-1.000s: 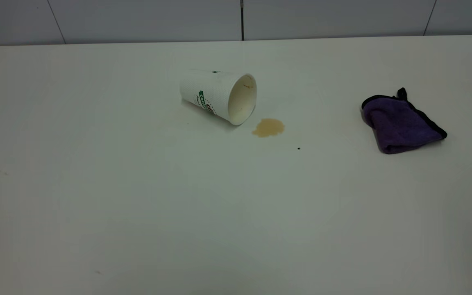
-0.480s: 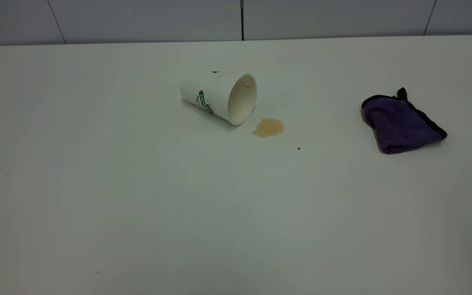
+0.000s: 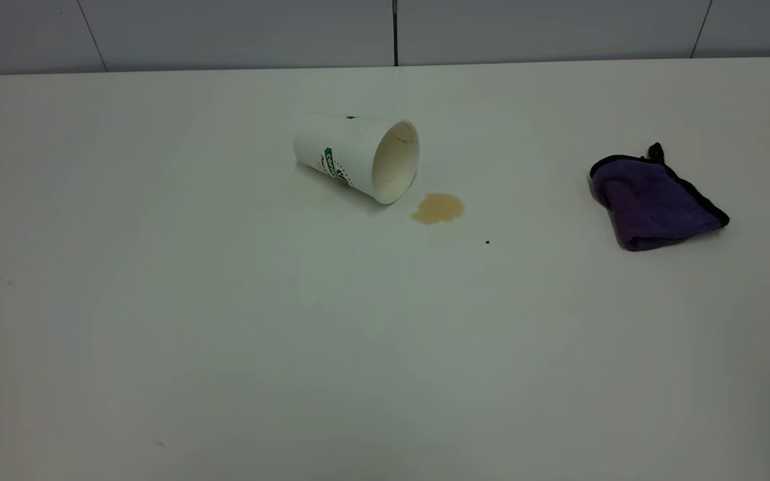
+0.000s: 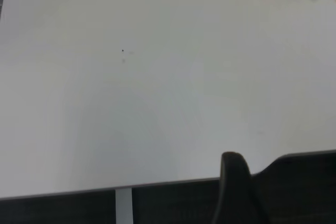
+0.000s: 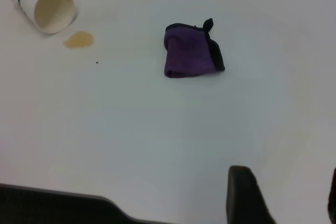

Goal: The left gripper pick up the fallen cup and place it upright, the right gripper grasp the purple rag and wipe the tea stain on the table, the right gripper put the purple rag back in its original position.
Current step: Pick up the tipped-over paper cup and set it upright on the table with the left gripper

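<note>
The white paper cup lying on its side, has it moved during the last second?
No. The white paper cup lies the same way beside the light-brown tea stain.

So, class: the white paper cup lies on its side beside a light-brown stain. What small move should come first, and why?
Probably the left gripper, at the table's near edge, should reach toward the white paper cup with the green logo band. It lies tipped, mouth facing the light-brown tea stain, and the folded purple plush rag sits untouched at the right. Nothing is grasped yet.
</note>
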Tool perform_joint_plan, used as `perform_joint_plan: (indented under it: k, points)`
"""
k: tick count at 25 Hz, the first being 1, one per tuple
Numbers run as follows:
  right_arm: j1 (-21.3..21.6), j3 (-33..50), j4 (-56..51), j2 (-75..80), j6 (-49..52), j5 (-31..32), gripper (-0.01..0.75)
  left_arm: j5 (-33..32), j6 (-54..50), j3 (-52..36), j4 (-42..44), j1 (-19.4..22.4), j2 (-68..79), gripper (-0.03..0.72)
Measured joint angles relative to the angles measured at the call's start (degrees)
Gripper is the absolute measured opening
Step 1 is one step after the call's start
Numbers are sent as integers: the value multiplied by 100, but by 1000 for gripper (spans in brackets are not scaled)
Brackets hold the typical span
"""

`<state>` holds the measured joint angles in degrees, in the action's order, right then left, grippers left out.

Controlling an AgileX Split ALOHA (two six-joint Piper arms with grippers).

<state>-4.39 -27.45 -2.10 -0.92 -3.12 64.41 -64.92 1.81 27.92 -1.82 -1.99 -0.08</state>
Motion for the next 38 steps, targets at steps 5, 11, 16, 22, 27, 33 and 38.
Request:
perform_joint_plan:
  k: [5,11,16,22,27,33,38]
  points:
    - [0,0,0,0,0,0,415,371,0,69,11,0,1027,489]
    - [0,0,0,0,0,0,415,1855,175,69,-25,0,2648,489]
    - [0,0,0,0,0,0,415,3014,931,69,-459,0,4219,489]
    - [0,0,0,0,0,0,415,3832,1549,313,-1041,-467,5906,489]
    - [0,0,0,0,0,0,415,4561,1571,672,-1072,-1410,7240,489]
    - [0,0,0,0,0,0,415,4884,1566,1595,-1116,-2485,9012,489]
    - [0,0,0,0,0,0,415,4903,1506,2759,-1116,-3192,10446,489]
